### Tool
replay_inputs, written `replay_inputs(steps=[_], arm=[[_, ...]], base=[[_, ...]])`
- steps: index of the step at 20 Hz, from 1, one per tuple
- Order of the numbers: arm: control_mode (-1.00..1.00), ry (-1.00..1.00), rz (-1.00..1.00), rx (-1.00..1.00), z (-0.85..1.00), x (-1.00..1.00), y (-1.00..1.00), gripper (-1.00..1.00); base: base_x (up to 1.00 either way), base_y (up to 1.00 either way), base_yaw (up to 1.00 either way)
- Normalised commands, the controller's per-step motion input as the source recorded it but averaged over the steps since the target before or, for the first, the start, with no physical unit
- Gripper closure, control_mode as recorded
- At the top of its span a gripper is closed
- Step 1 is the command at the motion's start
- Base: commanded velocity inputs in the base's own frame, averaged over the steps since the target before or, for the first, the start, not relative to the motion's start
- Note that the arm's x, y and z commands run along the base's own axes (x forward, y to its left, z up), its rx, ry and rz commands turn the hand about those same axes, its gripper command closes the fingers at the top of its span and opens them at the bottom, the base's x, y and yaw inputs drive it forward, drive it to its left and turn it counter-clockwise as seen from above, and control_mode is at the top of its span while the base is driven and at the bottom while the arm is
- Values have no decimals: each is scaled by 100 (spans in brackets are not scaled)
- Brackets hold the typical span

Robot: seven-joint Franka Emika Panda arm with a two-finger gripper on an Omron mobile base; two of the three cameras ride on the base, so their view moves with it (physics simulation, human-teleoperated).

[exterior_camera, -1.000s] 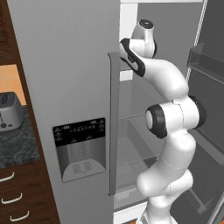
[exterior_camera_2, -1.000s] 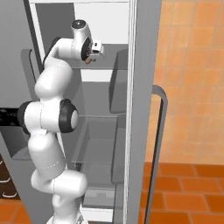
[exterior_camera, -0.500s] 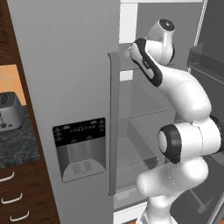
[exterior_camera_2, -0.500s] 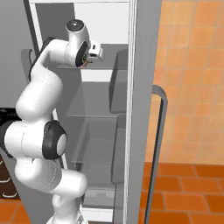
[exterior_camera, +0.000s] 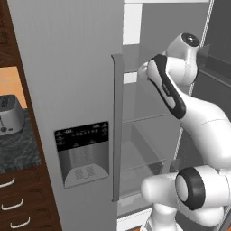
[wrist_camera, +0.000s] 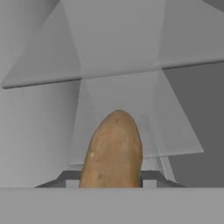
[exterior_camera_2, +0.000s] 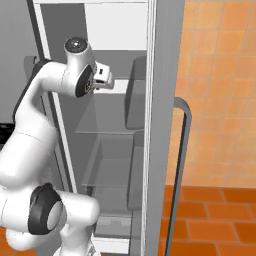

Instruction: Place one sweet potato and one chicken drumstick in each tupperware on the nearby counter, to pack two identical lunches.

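Sweet potato (wrist_camera: 113, 151) first, in the hand view: tan-orange, standing lengthwise from the 6 o'clock edge up toward centre, base tucked between the dark finger tips — fingers drawn narrow and clamped on it. Behind it, pale fridge shelves (wrist_camera: 118, 65) running across at 12 o'clock.

From the left base view: arm reaching up at 2 o'clock into the open fridge compartment (exterior_camera: 149, 135), beside the closed grey door with its dispenser panel (exterior_camera: 82, 151) at 7 o'clock. Strip of marbled table (exterior_camera: 18, 149) at 9 o'clock, with a toaster (exterior_camera: 10, 115) standing on it. No tupperware to be made out on that strip.

From the right base view: gripper (exterior_camera_2: 103, 77) at 11 o'clock, level with an upper glass shelf, pointing into the fridge; open door and its silver handle (exterior_camera_2: 180, 165) at 3 o'clock against orange tiles.

Judged progress — early. One potato gripped and not yet out of the fridge; carrying it to a tray, plus whatever other potato and drumsticks remain unpacked, apparently left to do.
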Motion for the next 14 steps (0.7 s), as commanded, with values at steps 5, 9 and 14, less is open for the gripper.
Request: replay_inputs(steps=[5,9,14], arm=[[-100,31,0,0,-5,-90,0,100],[-100,20,0,0,-31,-37,0,100],[-100,10,0,0,-29,-70,0,100]], base=[[0,0,0],[0,0,0],[0,0,0]])
